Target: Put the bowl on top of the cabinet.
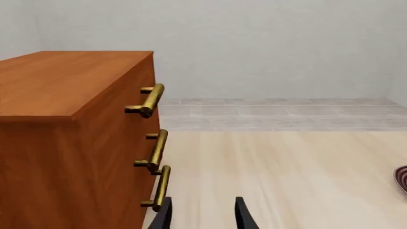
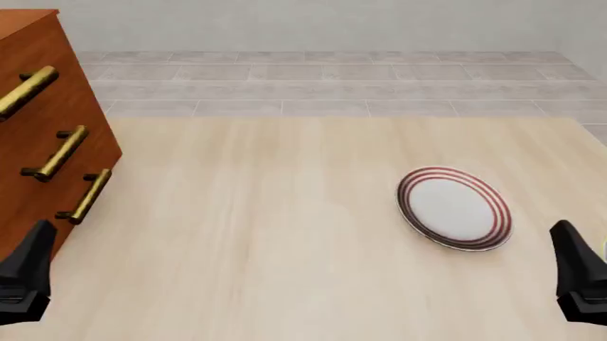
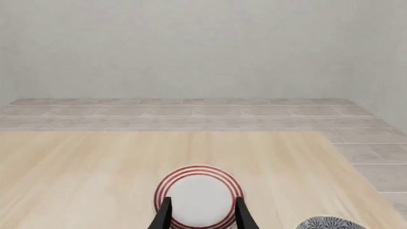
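Right claw (image 3: 203, 214) open in front of plate (image 3: 199, 194); bowl (image 3: 330, 223) beside.

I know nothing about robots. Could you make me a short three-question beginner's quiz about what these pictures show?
1. True or false: the reddish-brown wooden cabinet with brass bar handles stands on the left arm's side of the table.
2. What lies between the fingers in the right wrist view? A) a blue-and-white patterned bowl B) a flat white plate with red rings C) a brass handle
3. Fill in: the cabinet front shows ___ handles.

Key:
1. True; it is beside the left gripper.
2. B; the plate shows beyond the right gripper, while only the bowl's edge peeks in at the picture's border.
3. Three.
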Robot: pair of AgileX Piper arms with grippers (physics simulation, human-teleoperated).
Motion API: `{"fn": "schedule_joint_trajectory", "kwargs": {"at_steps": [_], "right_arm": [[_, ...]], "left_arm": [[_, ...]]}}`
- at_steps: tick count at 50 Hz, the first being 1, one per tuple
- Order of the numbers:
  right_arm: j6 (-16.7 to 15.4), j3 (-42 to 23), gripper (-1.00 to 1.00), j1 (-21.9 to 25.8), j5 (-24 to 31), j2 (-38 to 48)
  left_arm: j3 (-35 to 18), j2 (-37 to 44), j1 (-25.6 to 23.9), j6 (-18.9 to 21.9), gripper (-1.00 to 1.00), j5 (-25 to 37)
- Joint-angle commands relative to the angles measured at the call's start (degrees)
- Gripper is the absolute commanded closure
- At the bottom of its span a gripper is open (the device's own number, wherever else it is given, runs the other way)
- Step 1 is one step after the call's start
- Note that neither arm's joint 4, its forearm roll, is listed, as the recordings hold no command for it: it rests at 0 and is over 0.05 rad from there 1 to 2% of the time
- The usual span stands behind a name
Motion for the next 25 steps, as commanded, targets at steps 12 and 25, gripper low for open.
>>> {"fn": "schedule_joint_trajectory", "kwargs": {"at_steps": [12, 25], "right_arm": [[0.0, -0.1, -1.0, 0.0, -0.4, 0.5], [0.0, -0.1, -1.0, 0.0, -0.5, 0.7]], "left_arm": [[-0.1, -0.2, 0.1, 0.0, -1.0, 0.3], [-0.1, 0.0, 0.1, -0.1, -1.0, 0.2]]}}
